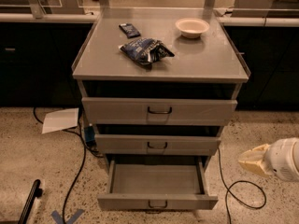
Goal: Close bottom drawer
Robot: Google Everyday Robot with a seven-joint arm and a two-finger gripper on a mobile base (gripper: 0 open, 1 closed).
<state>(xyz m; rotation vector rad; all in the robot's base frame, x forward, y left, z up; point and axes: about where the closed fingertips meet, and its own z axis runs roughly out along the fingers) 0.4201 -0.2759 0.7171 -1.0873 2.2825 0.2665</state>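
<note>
The gripper (248, 159) hangs low at the right, apart from the cabinet (93, 69); whether it is wide or narrow I cannot tell; the bottom drawer (157, 202) stands pulled well out; a snack bag (145, 51) lies mid-top; a bowl (192, 27) sits near the back right corner.

On the cabinet's surface (205, 59): bowl (192, 27) far right, small packet (129, 30) far left, bag (145, 50) nearer, left of centre. Below, stacked: top drawer (159, 110), middle drawer (157, 144), then bottom drawer (156, 185), standing out toward the near side. Right of the bottom drawer, apart from it: gripper (256, 160). On the floor, left of the cabinet: sheet of paper (60, 120); right: looped cable (232, 190).
</note>
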